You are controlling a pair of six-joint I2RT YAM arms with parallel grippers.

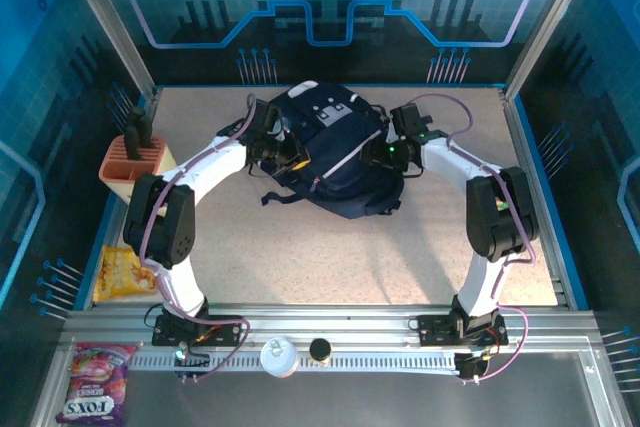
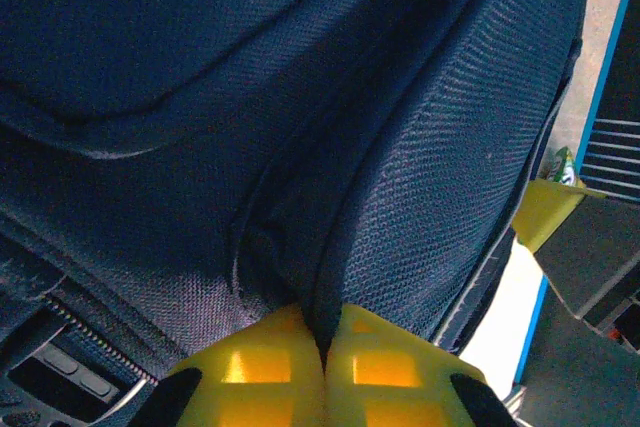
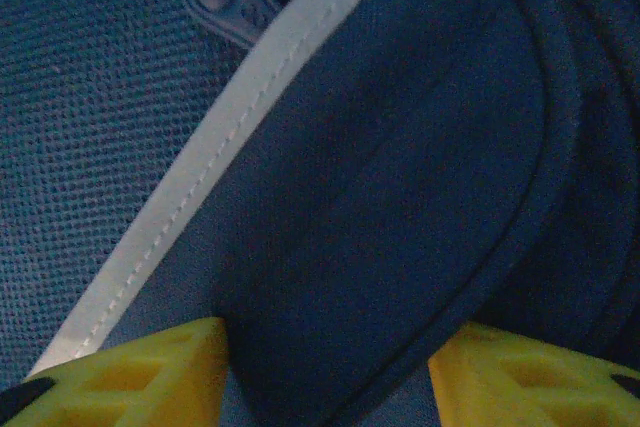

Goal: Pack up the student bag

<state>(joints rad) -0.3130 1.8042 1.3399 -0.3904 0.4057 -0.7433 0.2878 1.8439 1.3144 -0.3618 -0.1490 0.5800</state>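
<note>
Student bag (image 1: 340, 162): you have one, a large dark navy backpack lying flat on the far middle of the speckled table (image 1: 330, 257), with thin white stripes across it, a small grey-white patch (image 1: 325, 107) near its far end and black straps (image 1: 283, 197) trailing off its near left side. Up close its fabric is a coarse mesh weave. Your two grippers sit on it from either side. Your left gripper (image 2: 325, 337) has its yellow fingers pressed together, with a fold of the navy fabric pinched between them. Your right gripper (image 3: 340, 352) has its fingers part open around a rounded fabric bulge beside a white stripe; whether they squeeze it you cannot tell. At the left edge stand one peach organiser (image 1: 135, 169) and one yellow snack packet (image 1: 125, 272). On the near rail lie one Fox's sweets bag (image 1: 95, 394), one white round lid (image 1: 278, 355) and one small black cap (image 1: 320, 350).
</note>
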